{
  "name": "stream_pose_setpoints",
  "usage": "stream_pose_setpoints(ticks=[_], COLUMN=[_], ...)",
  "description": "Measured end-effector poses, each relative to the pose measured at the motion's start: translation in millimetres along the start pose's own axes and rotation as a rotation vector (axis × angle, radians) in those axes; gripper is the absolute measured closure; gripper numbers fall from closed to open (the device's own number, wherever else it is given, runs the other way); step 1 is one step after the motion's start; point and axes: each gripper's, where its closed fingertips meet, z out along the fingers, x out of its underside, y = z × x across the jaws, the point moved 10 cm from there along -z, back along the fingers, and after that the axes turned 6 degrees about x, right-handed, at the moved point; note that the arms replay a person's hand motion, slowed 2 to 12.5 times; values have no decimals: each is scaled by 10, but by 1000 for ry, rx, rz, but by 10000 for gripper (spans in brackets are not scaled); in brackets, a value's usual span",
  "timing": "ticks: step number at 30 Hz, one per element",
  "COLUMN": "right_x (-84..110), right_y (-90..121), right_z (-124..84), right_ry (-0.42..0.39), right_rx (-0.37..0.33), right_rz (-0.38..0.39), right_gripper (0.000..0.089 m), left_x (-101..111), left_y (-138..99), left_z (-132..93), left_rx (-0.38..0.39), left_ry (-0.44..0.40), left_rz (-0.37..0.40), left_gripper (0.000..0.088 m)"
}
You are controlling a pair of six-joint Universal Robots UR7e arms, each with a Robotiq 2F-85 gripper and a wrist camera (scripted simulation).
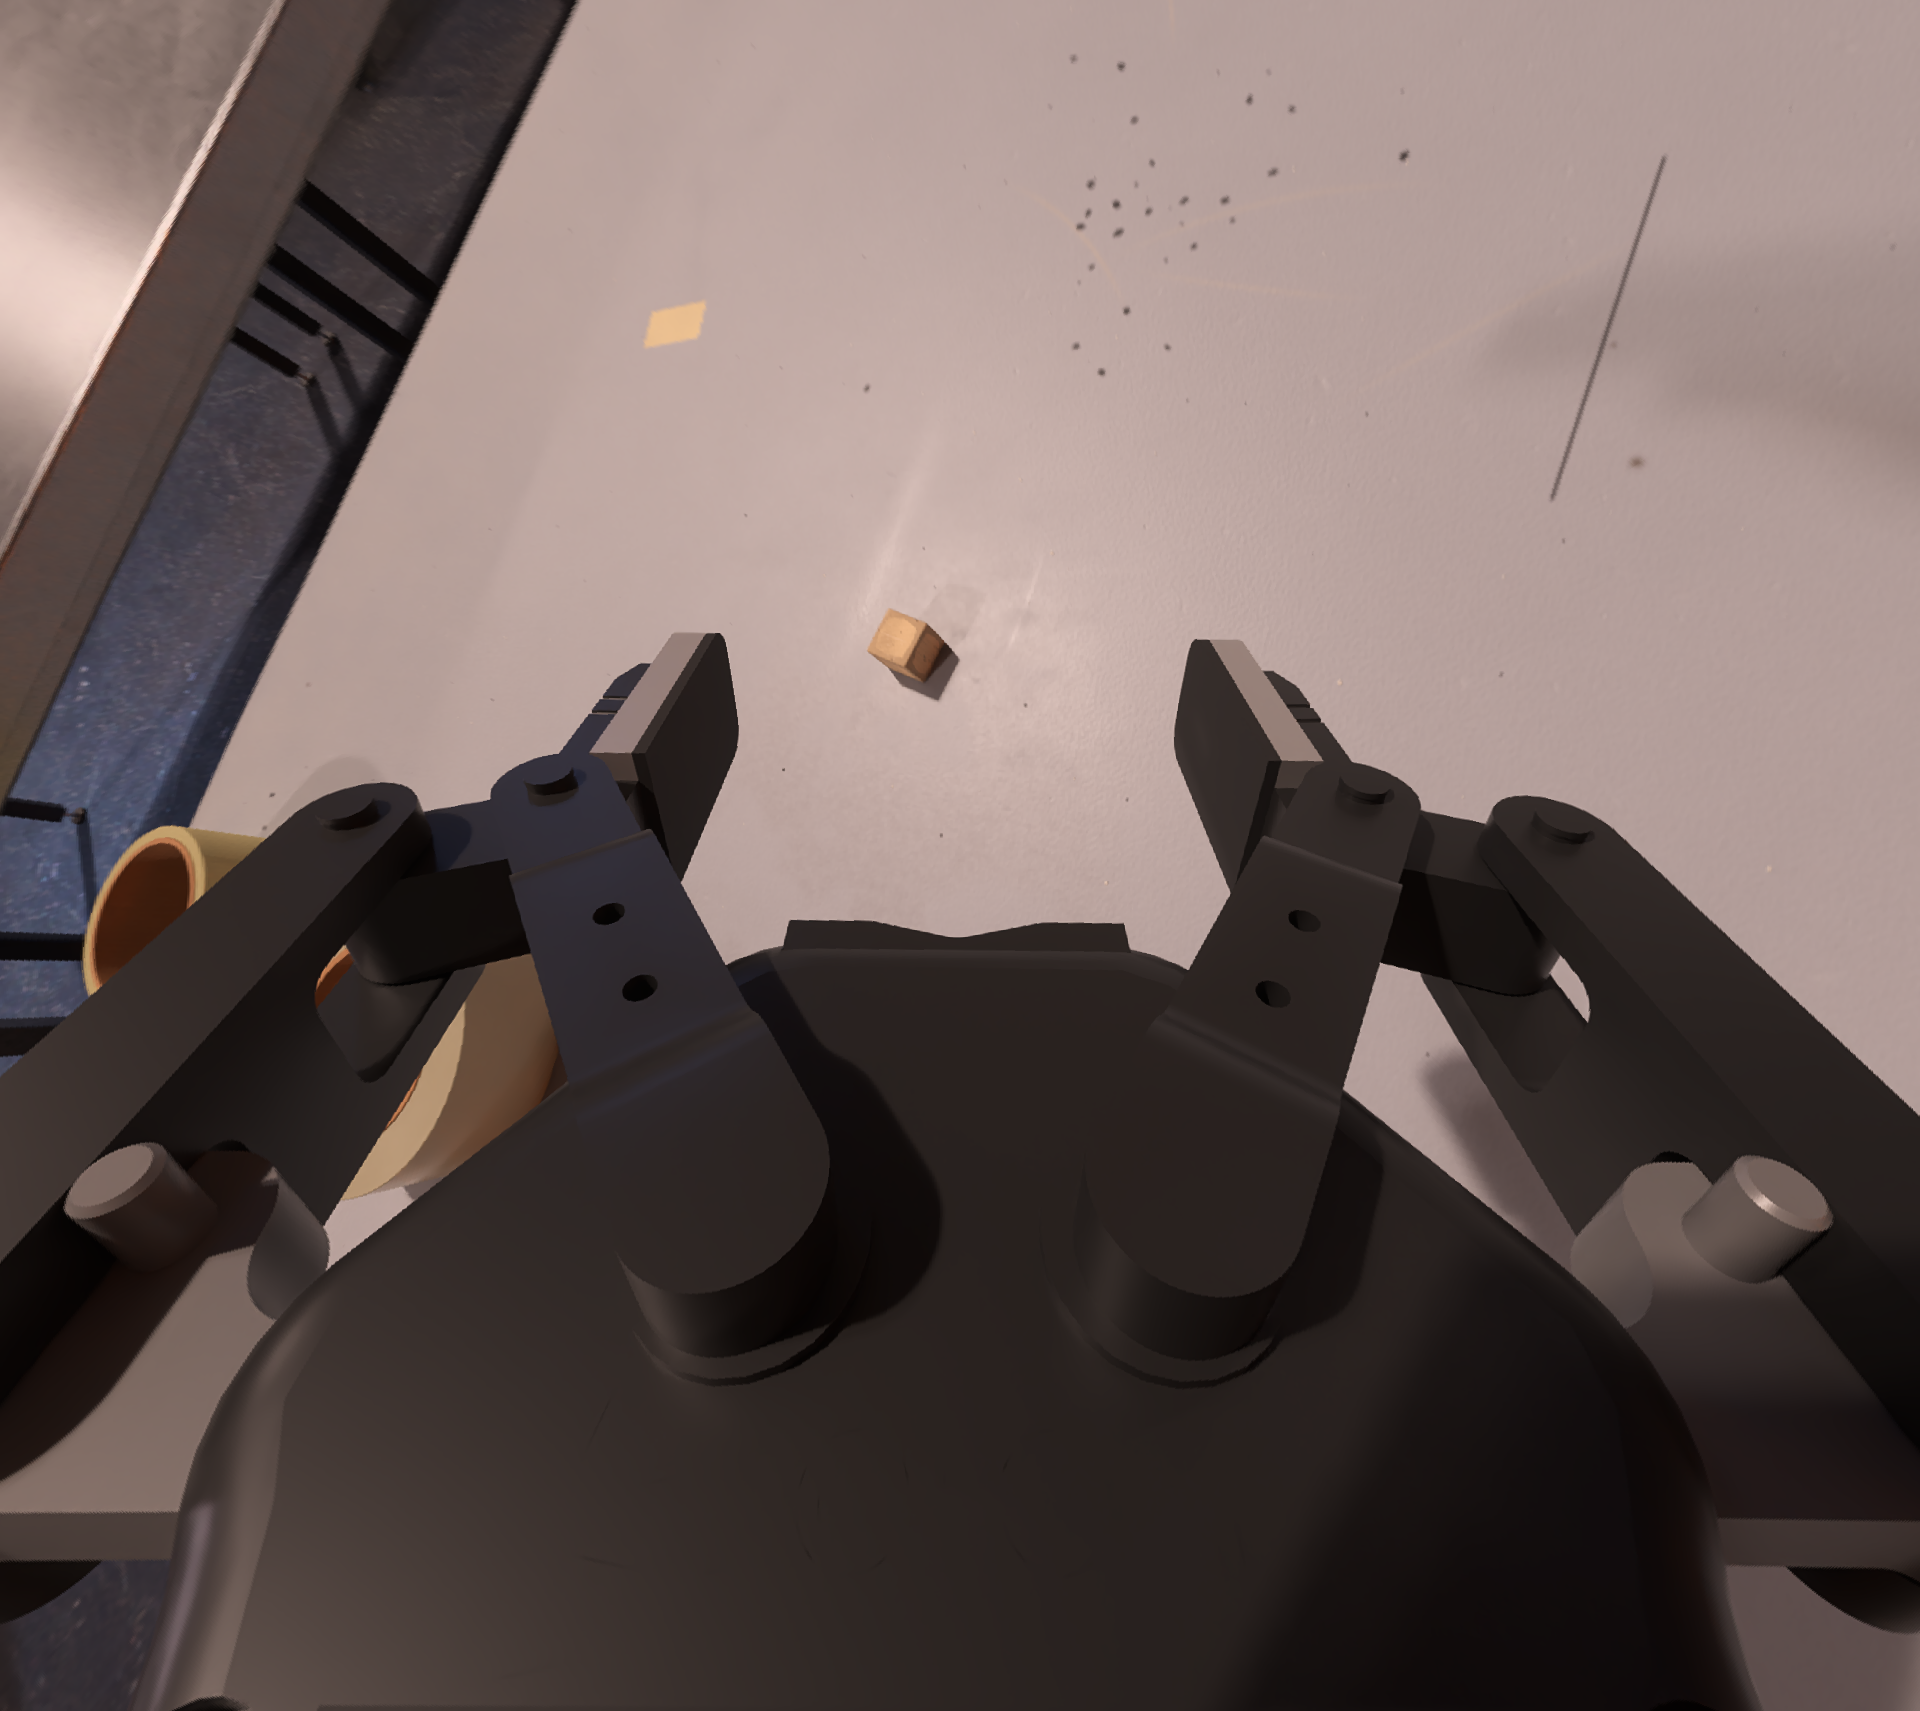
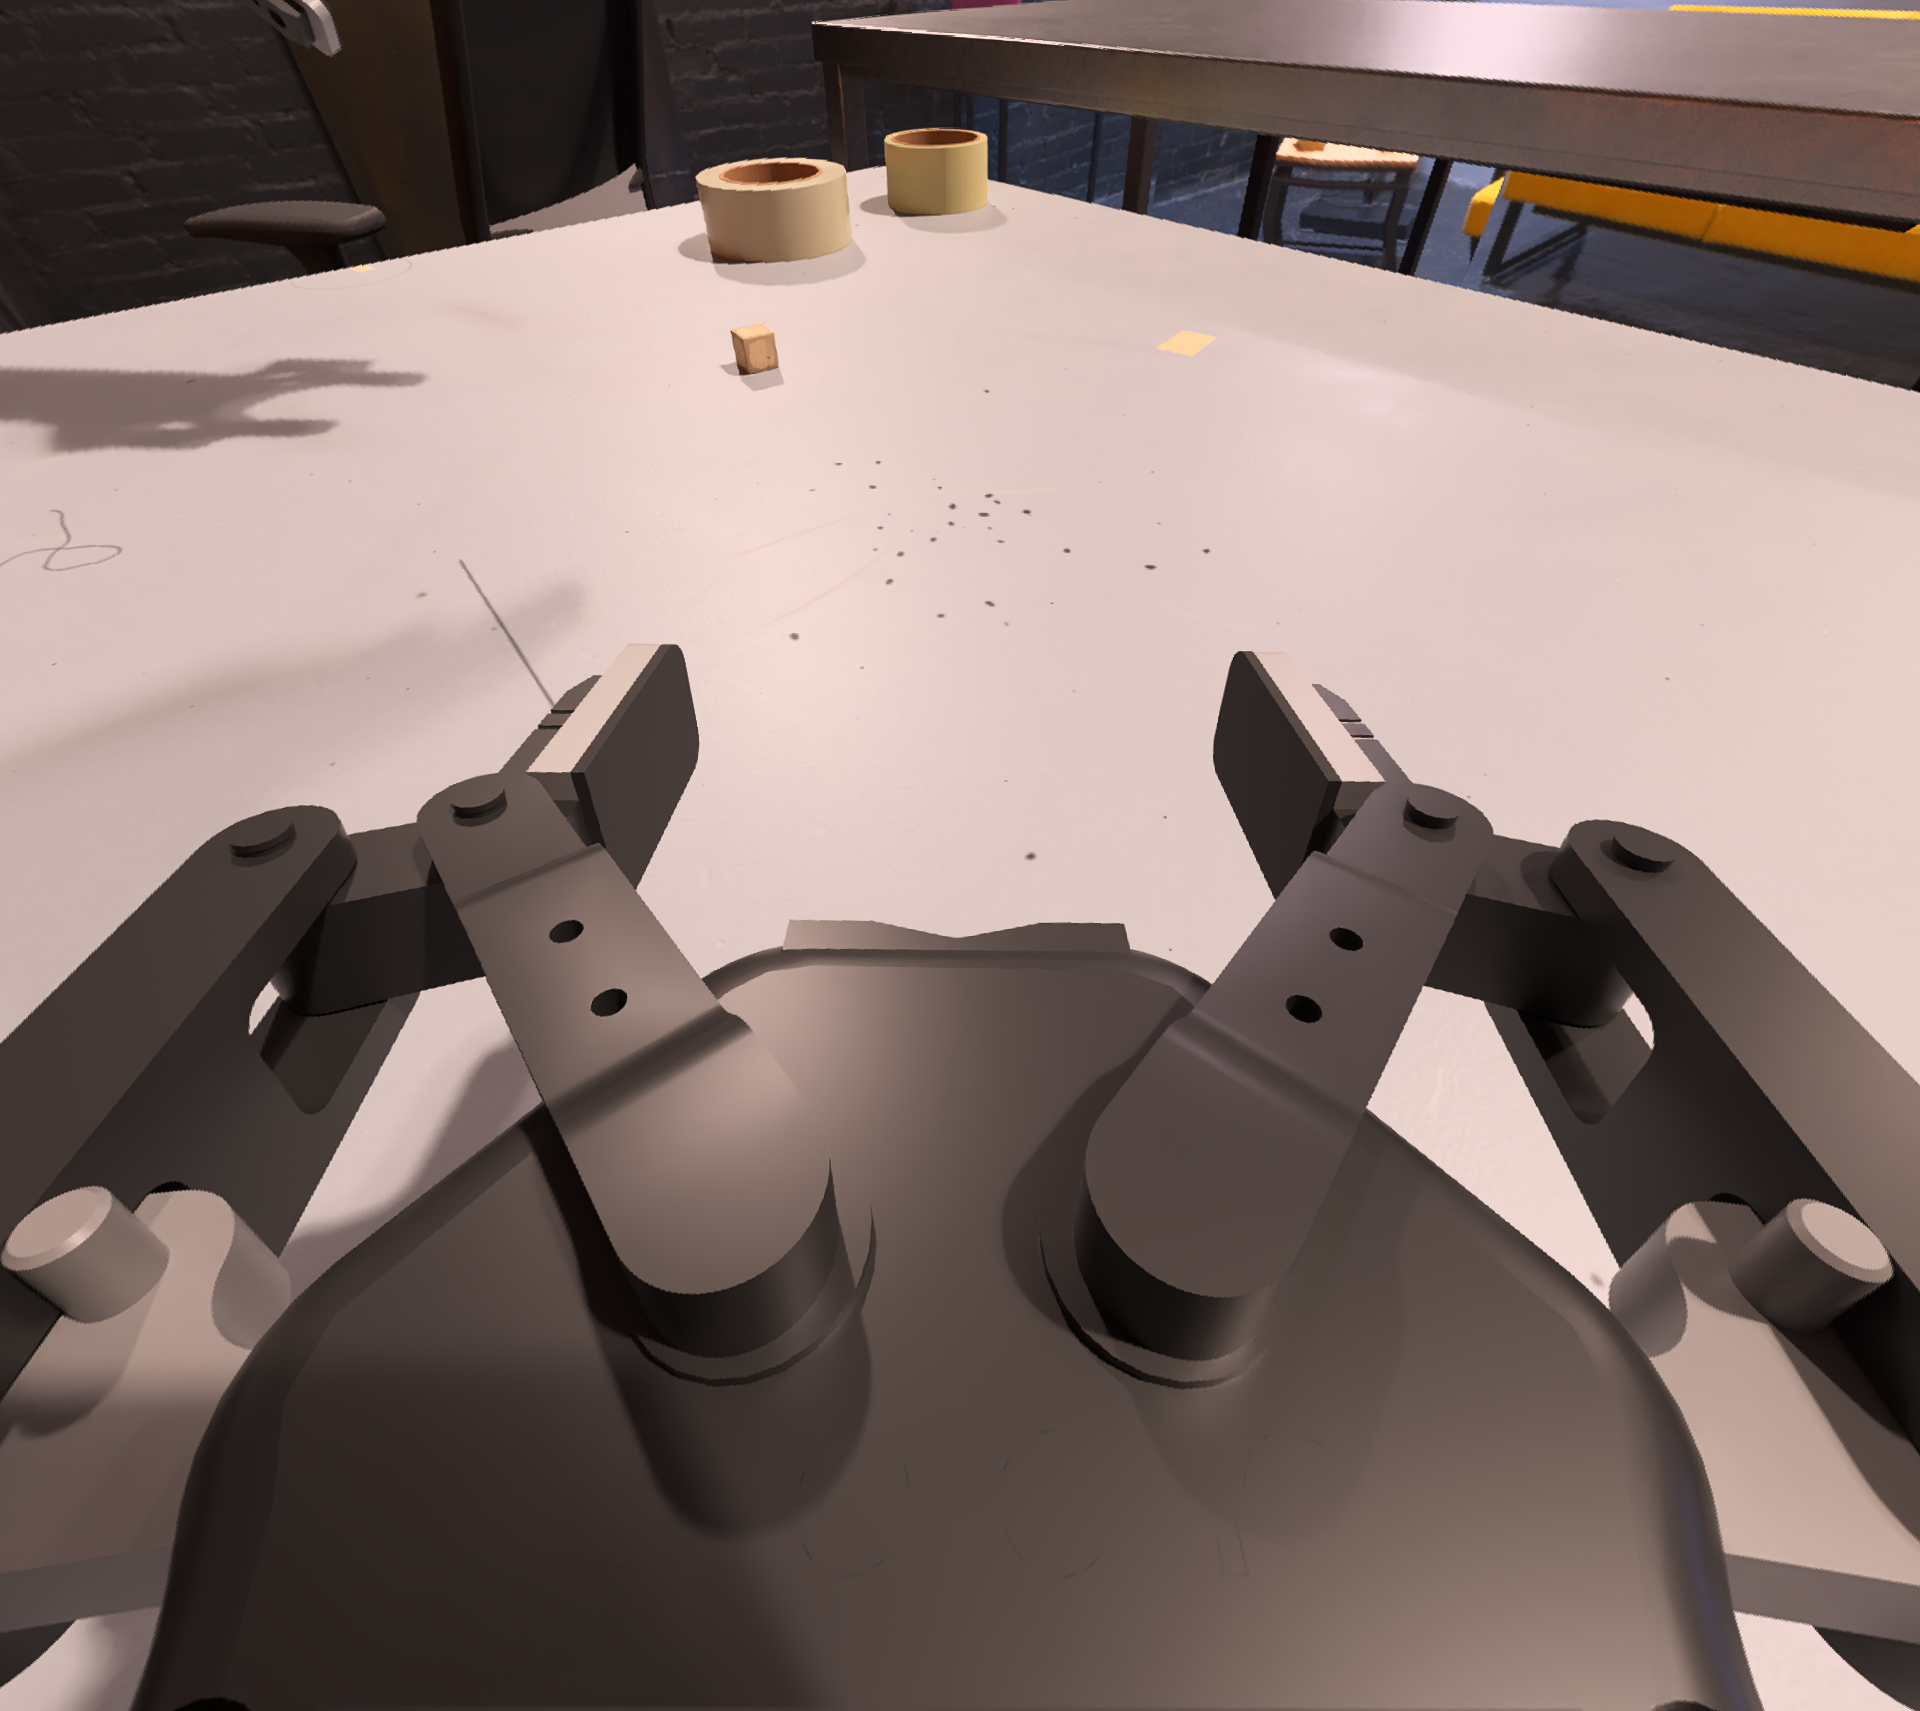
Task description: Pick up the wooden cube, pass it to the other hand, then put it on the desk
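Wooden cube (image 1: pixel 911 644), one only, sits on the white desk (image 1: pixel 1247 414), free of both grippers. Left gripper (image 1: pixel 956 716) above it, jaws apart, empty. Right gripper (image 2: pixel 951 726) well away, jaws apart, empty. Two tape rolls (image 2: pixel 774 212) (image 2: pixel 935 170) beyond, cores hollow.

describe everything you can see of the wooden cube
The wooden cube is small, light tan, with faint grain and plain faces, its edges slightly softened. It sits flat on the pale grey desk, turned at an angle to the left gripper, whose open fingers hang above and short of it. Nothing touches it but the desk. In the right wrist view it stands alone, nearer than the two tape rolls and far ahead of the right gripper, casting a short shadow.
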Motion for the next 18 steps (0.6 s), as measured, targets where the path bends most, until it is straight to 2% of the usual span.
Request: stream_pose_setpoints(ticks=[11, 18], right_x=[-73, -104], right_y=[35, 59], right_z=[37, 62], right_ry=[27, 51], right_rx=[-16, -26], right_rz=[-19, -33], right_gripper=[39, 39], left_x=[174, 248], left_y=[174, 292], left_z=[192, 315], left_rx=[136, 172], left_ry=[86, 126], left_rz=[37, 60], left_gripper=[181, 214])
